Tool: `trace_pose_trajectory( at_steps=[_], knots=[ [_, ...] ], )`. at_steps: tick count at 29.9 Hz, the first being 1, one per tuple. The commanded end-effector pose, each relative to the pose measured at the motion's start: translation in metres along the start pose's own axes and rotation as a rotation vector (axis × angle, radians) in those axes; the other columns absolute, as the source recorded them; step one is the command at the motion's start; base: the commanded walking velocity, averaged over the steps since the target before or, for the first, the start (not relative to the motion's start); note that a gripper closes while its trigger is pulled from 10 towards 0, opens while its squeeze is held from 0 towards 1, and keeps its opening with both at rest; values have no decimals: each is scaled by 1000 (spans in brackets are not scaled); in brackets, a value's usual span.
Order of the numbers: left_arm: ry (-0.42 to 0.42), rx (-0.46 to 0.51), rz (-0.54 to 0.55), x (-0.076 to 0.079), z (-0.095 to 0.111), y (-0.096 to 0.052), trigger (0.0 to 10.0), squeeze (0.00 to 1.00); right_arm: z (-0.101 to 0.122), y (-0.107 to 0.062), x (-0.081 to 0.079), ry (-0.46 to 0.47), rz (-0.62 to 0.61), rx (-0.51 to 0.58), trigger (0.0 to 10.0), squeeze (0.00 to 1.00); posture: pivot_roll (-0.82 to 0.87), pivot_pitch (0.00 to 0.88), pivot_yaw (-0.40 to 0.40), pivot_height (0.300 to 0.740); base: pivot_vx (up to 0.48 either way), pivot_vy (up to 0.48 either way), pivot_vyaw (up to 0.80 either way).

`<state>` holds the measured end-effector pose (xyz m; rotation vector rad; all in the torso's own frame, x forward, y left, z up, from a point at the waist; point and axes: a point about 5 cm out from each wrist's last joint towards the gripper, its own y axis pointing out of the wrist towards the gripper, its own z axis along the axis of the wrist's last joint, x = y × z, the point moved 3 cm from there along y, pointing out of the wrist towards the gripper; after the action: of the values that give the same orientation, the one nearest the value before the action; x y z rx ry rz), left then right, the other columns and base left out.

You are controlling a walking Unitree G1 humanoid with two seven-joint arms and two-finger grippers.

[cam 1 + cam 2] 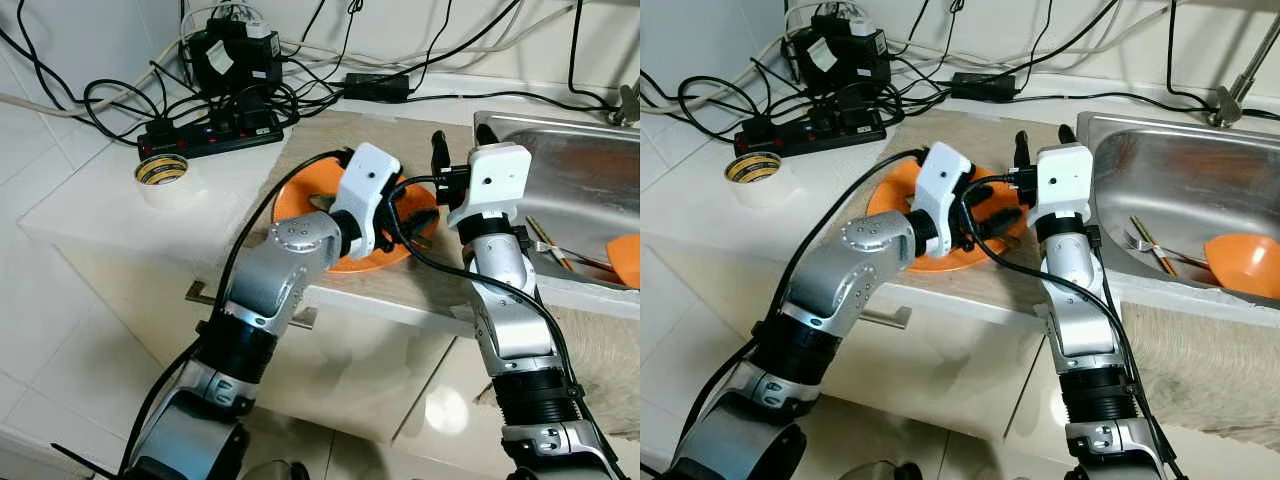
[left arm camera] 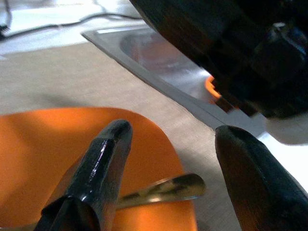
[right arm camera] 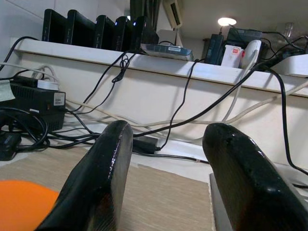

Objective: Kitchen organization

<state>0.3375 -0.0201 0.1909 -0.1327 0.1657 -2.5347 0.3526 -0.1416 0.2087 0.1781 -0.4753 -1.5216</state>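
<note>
My left gripper hangs low over the orange plate, its two black fingers spread apart with nothing between them. The plate lies on the beige mat near the front edge of the bench, and a metal spoon rests in it, its handle reaching the plate's rim on the sink side, just under my fingertips; I cannot tell whether a finger touches it. My right gripper stands close beside the left one, between the plate and the sink, fingers pointing toward the back wall and held apart, gripping nothing.

In the steel sink, set into the bench at my right, lie a pair of chopsticks with other cutlery I cannot make out, and an orange bowl sits at the basin's near right side. Toward the left edge of the bench stands a roll of tape. Behind it, along the back, a black power strip lies among tangled cables.
</note>
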Motion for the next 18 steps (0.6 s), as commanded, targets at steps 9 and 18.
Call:
trace_pose_trajectory(
  at_steps=[9,18],
  knots=[
    [27,-89,-85,14,-10,-1,10000,0,0,-2,0,-6,3,-8,10000,0,-26,0,87,740,0,0,0],
    [16,-147,-45,2,-21,-9,10000,0,-2,-3,1,-7,7,-19,10000,0,-17,0,79,740,0,0,0]
  ],
)
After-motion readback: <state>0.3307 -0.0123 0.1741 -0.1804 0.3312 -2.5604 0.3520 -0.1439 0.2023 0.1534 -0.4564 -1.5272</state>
